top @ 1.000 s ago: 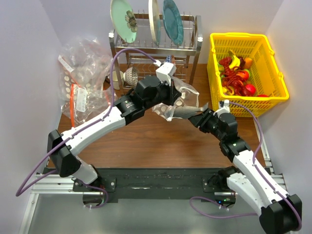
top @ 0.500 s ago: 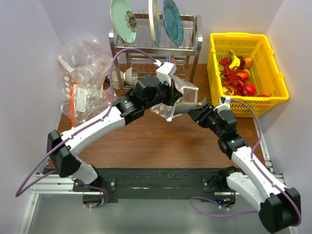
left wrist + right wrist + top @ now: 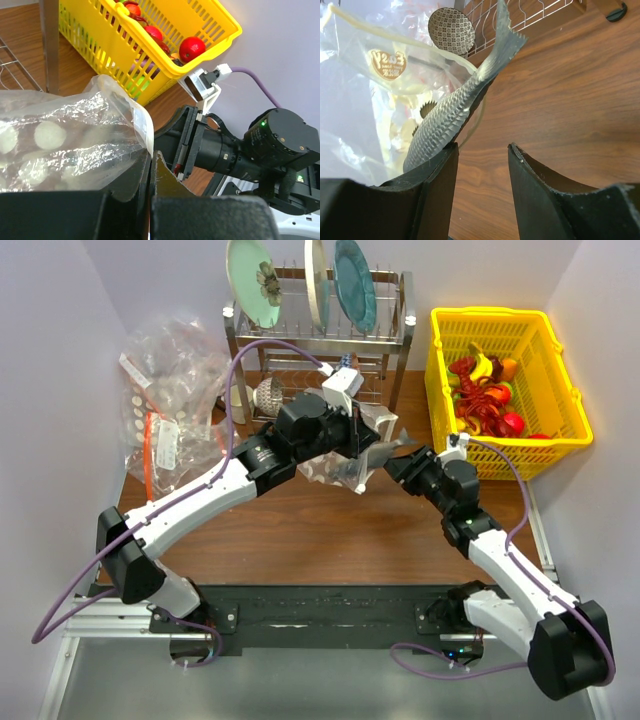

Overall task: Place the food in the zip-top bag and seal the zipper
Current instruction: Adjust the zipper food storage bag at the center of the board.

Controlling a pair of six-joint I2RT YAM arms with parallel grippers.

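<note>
Left arm (image 3: pixel 200 495): smooth white shell links set between rounded black joint housings.
Right arm (image 3: pixel 510 575): the same build, with white links and black joints.
Left cable (image 3: pixel 265 341): thin and purple, running outside the arm and ending at a white plug.
Right cable (image 3: pixel 250 80): purple, entering a white connector on a white bracket.
Left wrist bracket (image 3: pixel 340 388): white, angular and boxy.
Right wrist housing (image 3: pixel 282 140): a black cylinder with small screws around its round face and a lit green light beside it.
Left fingers (image 3: pixel 125 210): matt black, broad and flat.
Right fingers (image 3: pixel 540 200): matt black, thick blades with bevelled tips.
Base plate (image 3: pixel 330 605): a flat black strip with visible bolts, on a silver rail frame.
</note>
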